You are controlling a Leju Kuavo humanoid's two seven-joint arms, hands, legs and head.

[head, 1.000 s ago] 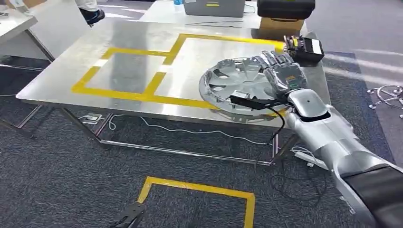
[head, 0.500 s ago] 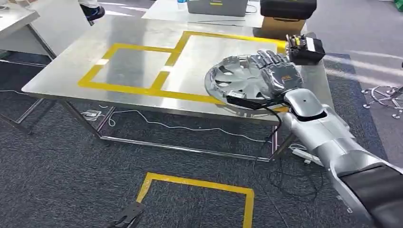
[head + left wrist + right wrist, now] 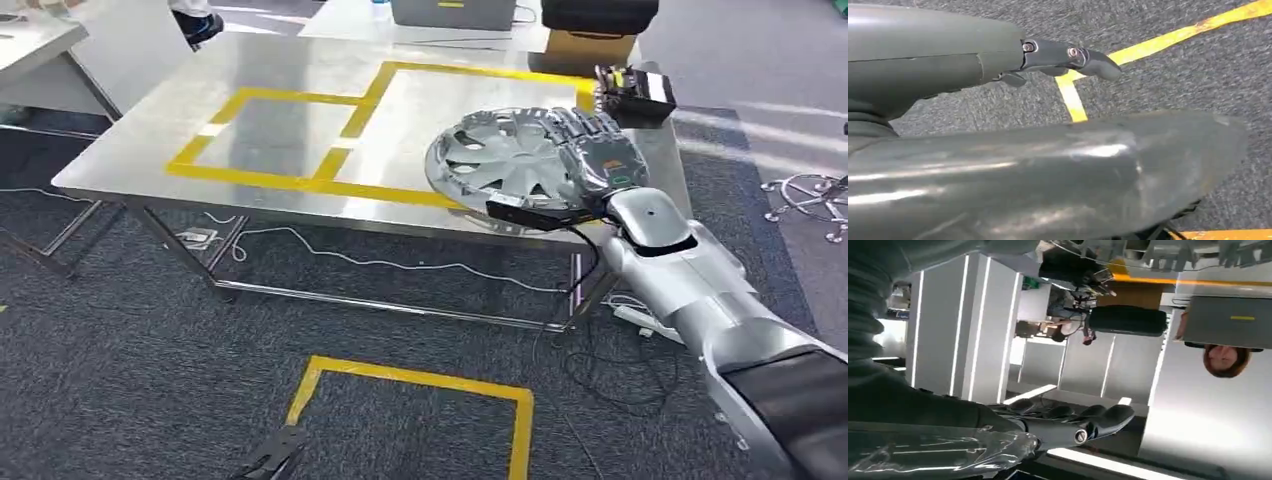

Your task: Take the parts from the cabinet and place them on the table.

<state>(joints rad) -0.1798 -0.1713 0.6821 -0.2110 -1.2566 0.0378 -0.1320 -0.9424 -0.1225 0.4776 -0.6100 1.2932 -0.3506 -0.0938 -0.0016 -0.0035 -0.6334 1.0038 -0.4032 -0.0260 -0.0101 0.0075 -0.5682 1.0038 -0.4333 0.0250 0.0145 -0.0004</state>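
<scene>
Since the frame a second earlier the whole head view has slid a little, so the camera has moved, while the silver multi-spoke plastic wheel cover (image 3: pixel 505 160) keeps its spot near the right front corner of the shiny steel table (image 3: pixel 150 135), partly over the yellow tape outline (image 3: pixel 290 185) that marks two adjoining rectangles on the top. The right hand (image 3: pixel 590 150) lies flat over the cover's right rim with its fingers stretched out side by side across the spokes; whether they clamp the rim I cannot tell. A black box with yellow and white parts (image 3: pixel 636 93) sits just beyond the hand at the table's right edge, and a brown cardboard box (image 3: pixel 590 47) with a black case on it stands farther back. White cables (image 3: pixel 400 265) trail over the dark carpet under the table. In the left wrist view the left hand (image 3: pixel 1063 57) hangs over carpet and yellow floor tape (image 3: pixel 1073 97), one dark finger extended, nothing in it.
</scene>
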